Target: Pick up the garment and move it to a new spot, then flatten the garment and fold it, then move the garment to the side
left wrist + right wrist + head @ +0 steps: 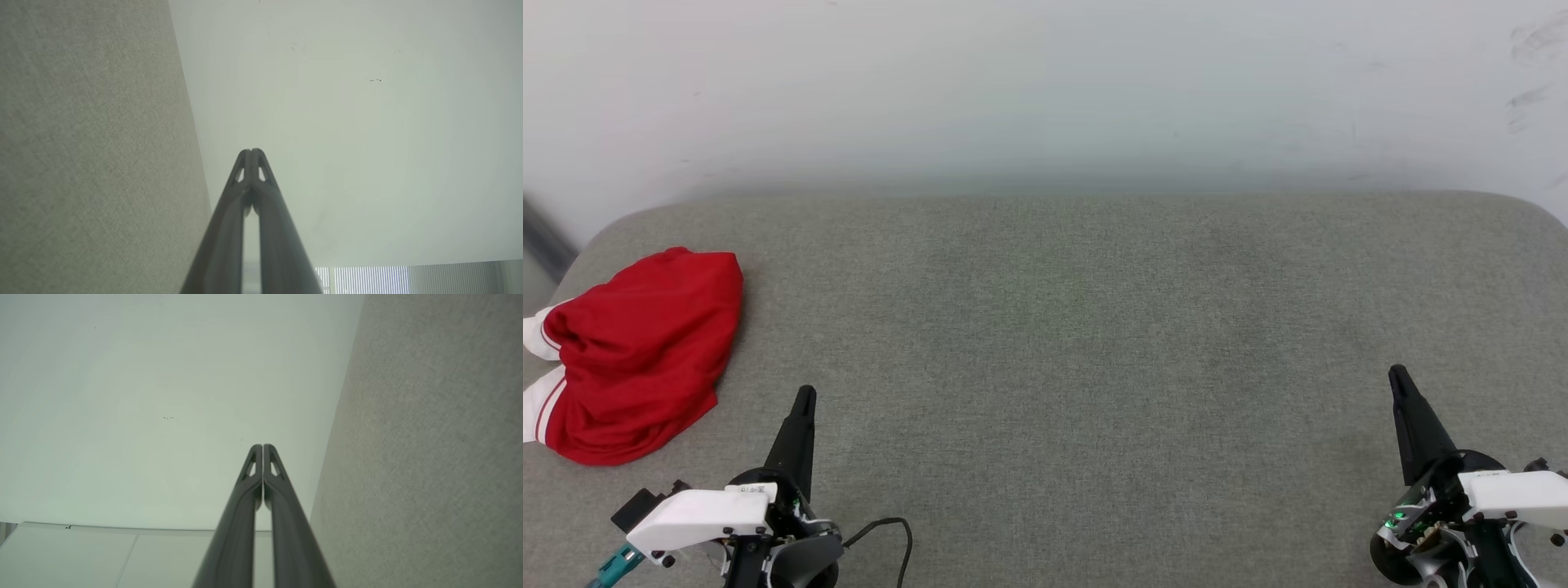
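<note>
Garment (645,351) crumpled on grey cushion (1094,327), left tool (805,398) and right tool (1398,377) clenched empty

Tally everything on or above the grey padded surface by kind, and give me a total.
Red garment: 1
Robot hands: 2 (left hand, right hand, both shut and empty)
Total: 3

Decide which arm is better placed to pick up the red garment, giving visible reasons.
Left. The garment lies bunched near the left fingers; the right fingers sit far across the grey surface.
</note>
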Controlling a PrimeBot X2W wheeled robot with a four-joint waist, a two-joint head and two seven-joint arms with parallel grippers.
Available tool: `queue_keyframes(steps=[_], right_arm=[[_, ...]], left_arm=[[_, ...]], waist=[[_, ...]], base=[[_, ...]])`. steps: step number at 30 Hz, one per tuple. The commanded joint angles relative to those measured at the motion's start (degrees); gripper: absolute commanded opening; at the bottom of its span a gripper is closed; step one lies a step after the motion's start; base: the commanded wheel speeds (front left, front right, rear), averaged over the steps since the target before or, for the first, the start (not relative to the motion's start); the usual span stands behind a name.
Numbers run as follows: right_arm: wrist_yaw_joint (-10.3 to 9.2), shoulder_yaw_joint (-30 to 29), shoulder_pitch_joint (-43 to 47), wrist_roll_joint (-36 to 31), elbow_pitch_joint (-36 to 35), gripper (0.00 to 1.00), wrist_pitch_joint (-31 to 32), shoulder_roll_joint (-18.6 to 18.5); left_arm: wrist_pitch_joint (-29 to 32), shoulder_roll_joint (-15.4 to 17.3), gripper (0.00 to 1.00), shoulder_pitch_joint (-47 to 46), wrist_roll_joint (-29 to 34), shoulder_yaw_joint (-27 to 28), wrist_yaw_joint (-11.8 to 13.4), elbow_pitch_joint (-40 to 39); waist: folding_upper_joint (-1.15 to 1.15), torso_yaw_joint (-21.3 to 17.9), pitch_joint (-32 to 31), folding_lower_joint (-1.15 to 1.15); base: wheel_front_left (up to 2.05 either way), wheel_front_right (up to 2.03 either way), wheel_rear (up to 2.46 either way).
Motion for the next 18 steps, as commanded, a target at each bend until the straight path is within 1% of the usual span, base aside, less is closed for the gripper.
queue_keyframes(steps=[1, 18], right_arm=[[0.0, 0.0, -0.7, 0.2, 0.1, 0.0, 0.0, 0.2], [0.0, 0.0, -0.7, 0.2, 0.1, 0.0, 0.0, 0.2]], left_arm=[[0.1, -0.1, 0.0, -0.4, 0.0, 0.1, -0.1, 0.0], [0.1, -0.1, 0.0, -0.4, 0.0, 0.1, -0.1, 0.0]], waist=[[0.0, 0.0, 0.0, 0.0], [0.0, 0.0, 0.0, 0.0]], base=[[0.0, 0.0, 0.0], [0.0, 0.0, 0.0]])
